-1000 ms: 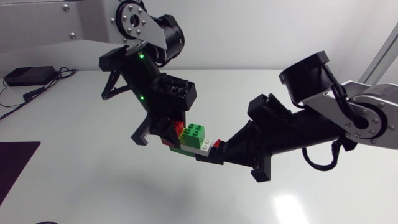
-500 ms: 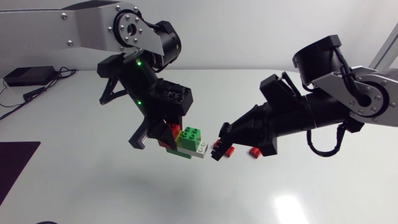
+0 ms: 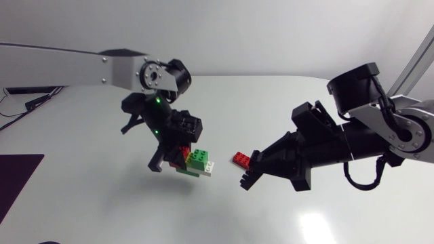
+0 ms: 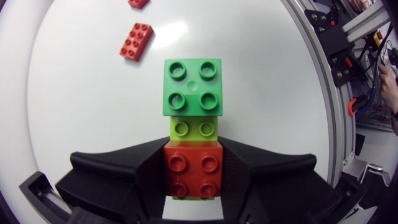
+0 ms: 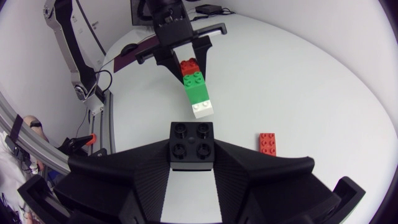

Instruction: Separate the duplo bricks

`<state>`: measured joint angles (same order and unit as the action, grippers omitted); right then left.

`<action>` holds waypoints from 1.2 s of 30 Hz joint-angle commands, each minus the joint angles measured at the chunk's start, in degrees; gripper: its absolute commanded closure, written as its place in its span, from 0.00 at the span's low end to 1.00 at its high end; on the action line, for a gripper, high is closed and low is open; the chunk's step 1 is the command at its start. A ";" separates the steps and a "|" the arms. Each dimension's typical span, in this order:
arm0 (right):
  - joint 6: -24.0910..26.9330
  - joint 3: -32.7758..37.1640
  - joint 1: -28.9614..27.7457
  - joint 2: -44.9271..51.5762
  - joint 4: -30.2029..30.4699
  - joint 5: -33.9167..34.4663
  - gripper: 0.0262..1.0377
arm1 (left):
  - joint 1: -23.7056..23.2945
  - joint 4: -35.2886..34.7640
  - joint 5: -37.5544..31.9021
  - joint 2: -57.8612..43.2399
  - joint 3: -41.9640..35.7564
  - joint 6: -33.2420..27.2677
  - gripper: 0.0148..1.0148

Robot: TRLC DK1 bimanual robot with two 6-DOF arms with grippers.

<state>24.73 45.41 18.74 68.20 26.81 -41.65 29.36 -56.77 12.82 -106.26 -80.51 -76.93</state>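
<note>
Two end effectors, both loaded, as far as I can see. My left end effector (image 4: 193, 158) is clamped on the red square brick (image 4: 193, 183) at the near end of a stack of plastic duplo bricks (image 3: 194, 161), with a finger pressing each side. From that red brick the stack's long axis runs straight out ahead of the fingers. Next comes a lime brick (image 4: 193, 129), then a darker green two-by-two brick (image 4: 193, 87) with its studs facing the wrist camera, and a white brick (image 5: 203, 109) at the far tip. From the head camera the stack lies roughly level, its white end pointing toward my right arm, and it appears to hang above the glossy white counter (image 3: 102, 210). My right end effector (image 5: 193, 148) grips a black two-by-two brick (image 5: 192, 138) between its fingers, studs toward its own camera, well apart from the stack's white tip. A flat red two-by-four brick (image 3: 240, 159) lies on the counter between the two end effectors, just beside the right one's fingers. Beyond it, in the left wrist view, a second red piece (image 4: 138, 2) shows only in part.
</note>
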 commanded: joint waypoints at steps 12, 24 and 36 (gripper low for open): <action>1.11 -4.36 -0.11 -4.04 -1.23 0.78 0.71 | 4.12 7.38 -0.07 -6.15 5.89 3.10 0.85; 1.46 -5.94 -0.02 -6.68 -0.79 0.96 0.71 | 5.00 8.52 -0.16 -6.24 7.47 4.94 0.52; 2.08 -6.30 -0.11 -9.76 1.14 1.04 0.71 | 6.14 7.55 -0.60 -3.69 6.68 6.88 0.05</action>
<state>25.54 40.86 18.74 59.00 26.87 -40.51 35.03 -48.64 12.58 -111.00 -74.56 -71.02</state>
